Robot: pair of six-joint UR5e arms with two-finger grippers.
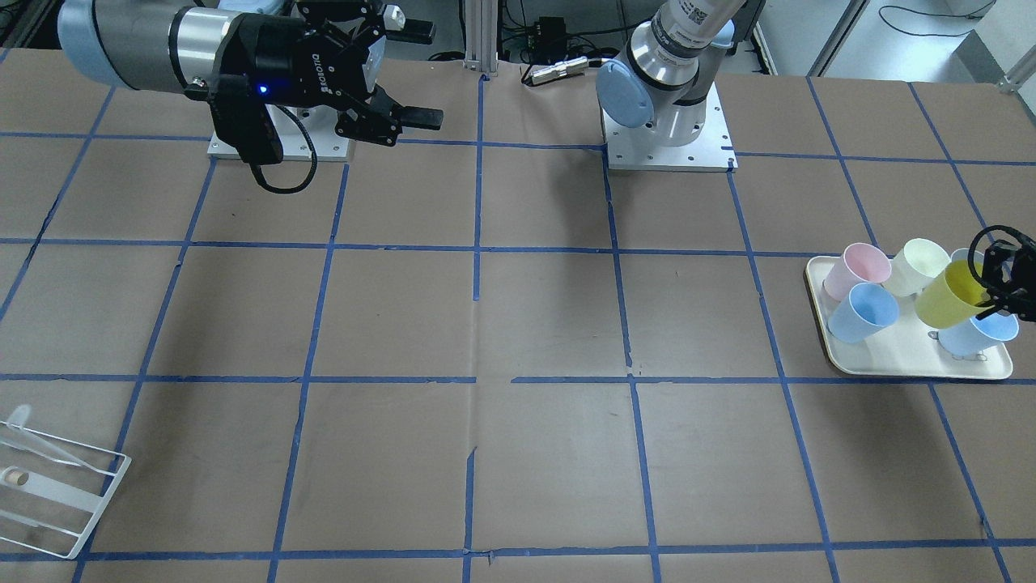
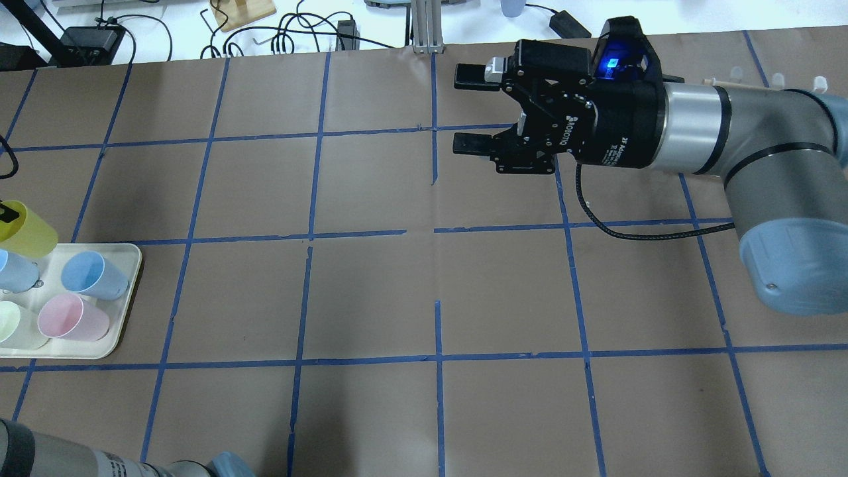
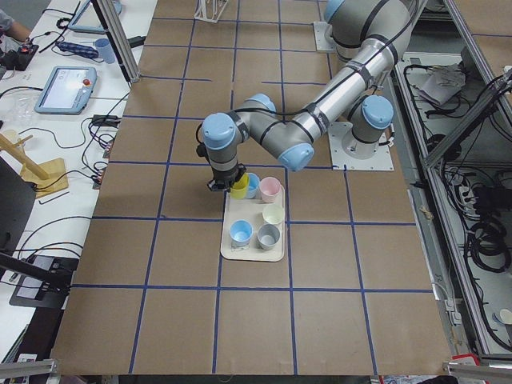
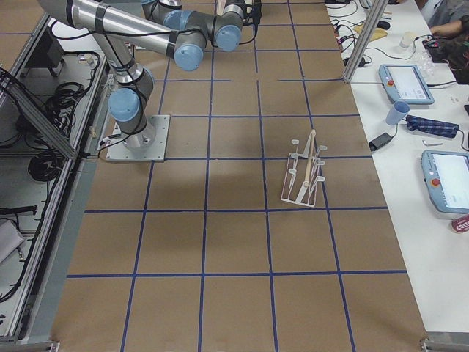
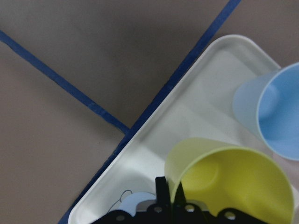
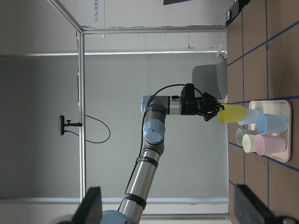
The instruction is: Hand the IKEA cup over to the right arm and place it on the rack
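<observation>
At the far left of the counter (image 2: pixel 371 291), the left gripper (image 5: pixel 170 200) has its jaws closed on the rim of the IKEA cup (image 2: pixel 26 228), one finger inside the mouth and one outside. The cup hangs tilted, lifted above the cream tray (image 2: pixel 127 298). The tray holds a light blue cup (image 2: pixel 86 275), a pink cup (image 2: pixel 69 318), a pale cream cup (image 2: pixel 13 324) and a second light blue cup (image 2: pixel 13 271), all apparently empty.

The yellow tumbler looks light, stiff and smooth. Its taper could let it slide, so the free body near the base looks like the best place to take hold.

Right of centre, the right gripper (image 2: pixel 472 110) hovers with its jaws spread wide and empty. The wire rack (image 4: pixel 304 172) stands further right, well apart from the cup.
</observation>
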